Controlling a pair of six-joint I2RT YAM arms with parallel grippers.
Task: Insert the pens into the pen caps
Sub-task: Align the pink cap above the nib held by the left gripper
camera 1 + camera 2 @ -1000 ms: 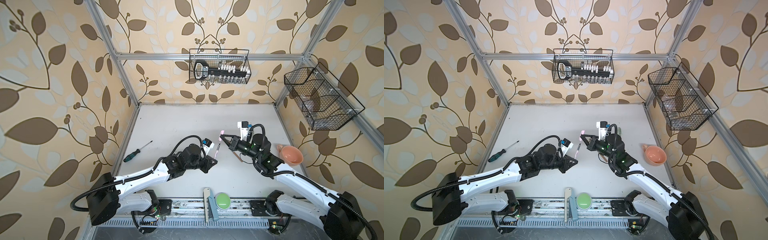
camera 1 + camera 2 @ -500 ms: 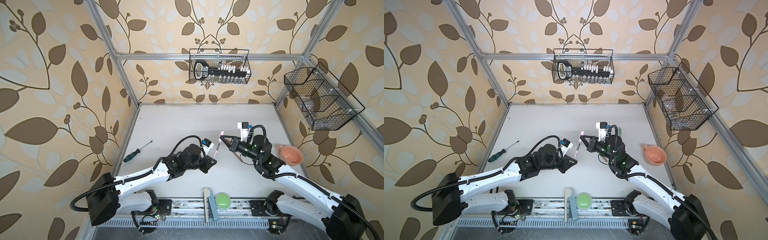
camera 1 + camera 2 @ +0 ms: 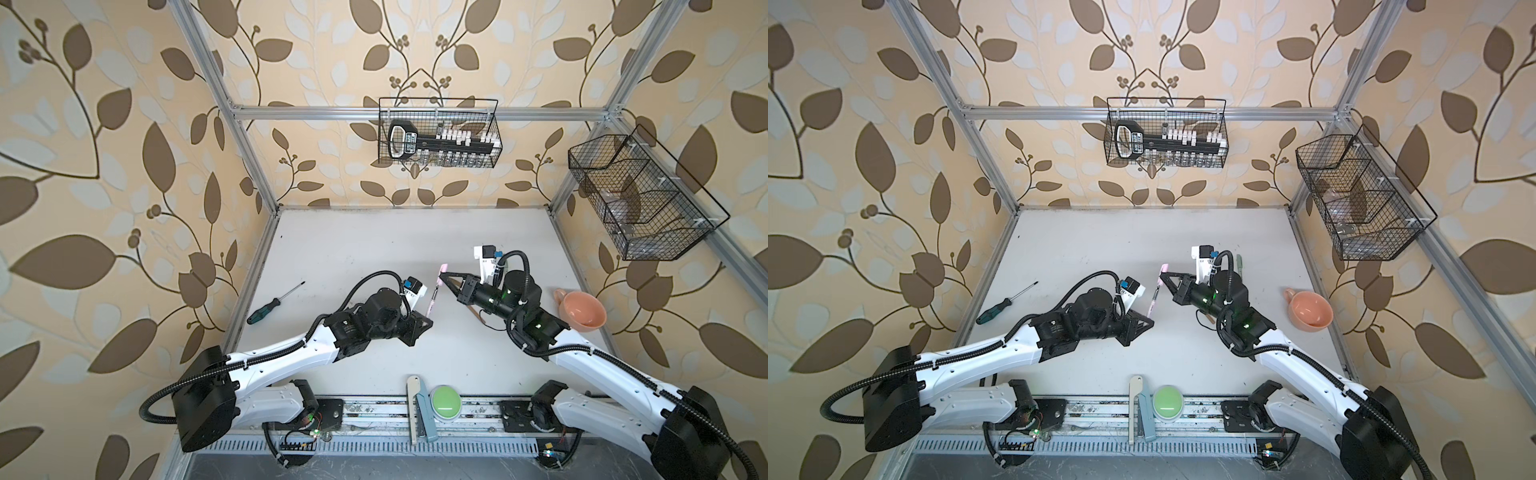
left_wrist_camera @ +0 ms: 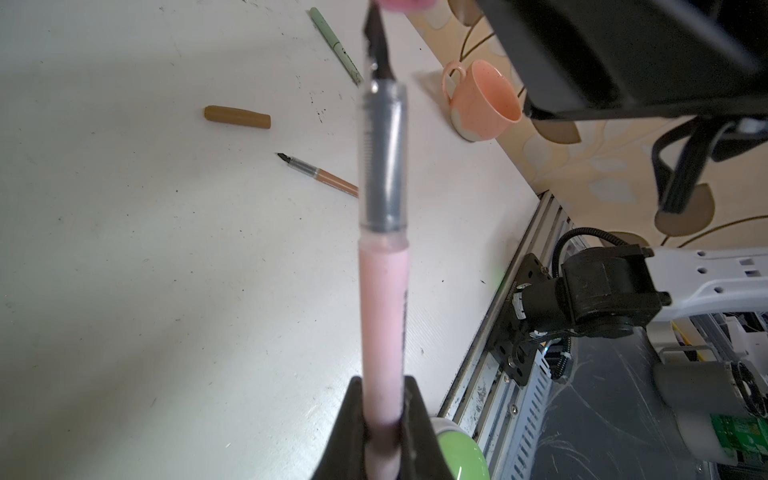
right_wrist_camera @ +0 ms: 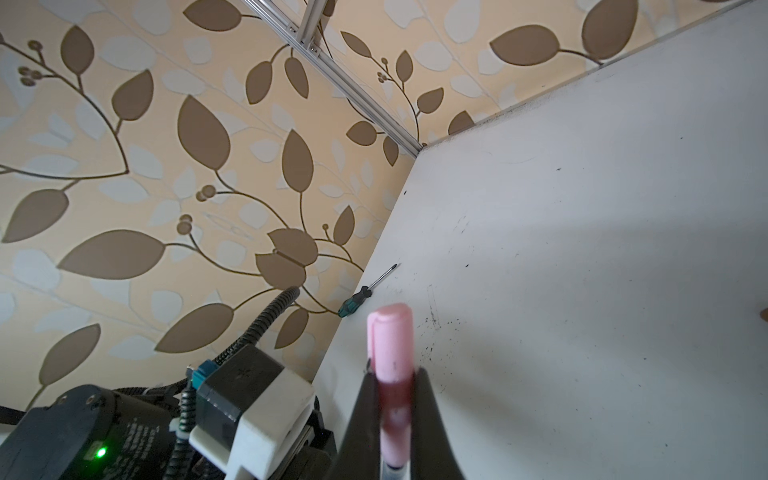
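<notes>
Both top views: left pincer (image 3: 428, 321) is clenched on the tail end of the pink pen (image 3: 432, 300). The pen is off the desk (image 3: 353, 249) and its nib end points at the right pincer (image 3: 446, 275). The right pincer is clenched on the pink cap (image 3: 444, 268), which sits at the pen's nib end, roughly in line. Too small to tell if the nib is in.
The brown pen (image 3: 475, 311) lies on the desk under the right pincer's wrist, partly hidden. The screwdriver (image 3: 270, 305) is well apart from the left pincer, on its outer side. The cup (image 3: 582, 309) is well to the right of the right pincer, past its arm. In a top view the green pen (image 3: 1239, 264) lies on the desk behind the right pincer's camera.

Left wrist: left pincer (image 4: 382, 388) grips the pink pen (image 4: 382, 311) by its barrel. The dark nib reaches the pink cap (image 4: 401, 3) at the frame edge, and the cap is mostly cut off. On the desk (image 4: 166, 249) beyond the pincer lie the brown pen (image 4: 320, 174), uncapped, the brown cap (image 4: 237, 117) near it but apart, then the green pen (image 4: 334, 41) and the cup (image 4: 482, 102).

Right wrist: right pincer (image 5: 392, 374) is clamped on the pink cap (image 5: 390, 345), closed end sticking out past the fingertips (image 5: 365, 376). The screwdriver (image 5: 355, 301) is far beyond, at the desk edge.
</notes>
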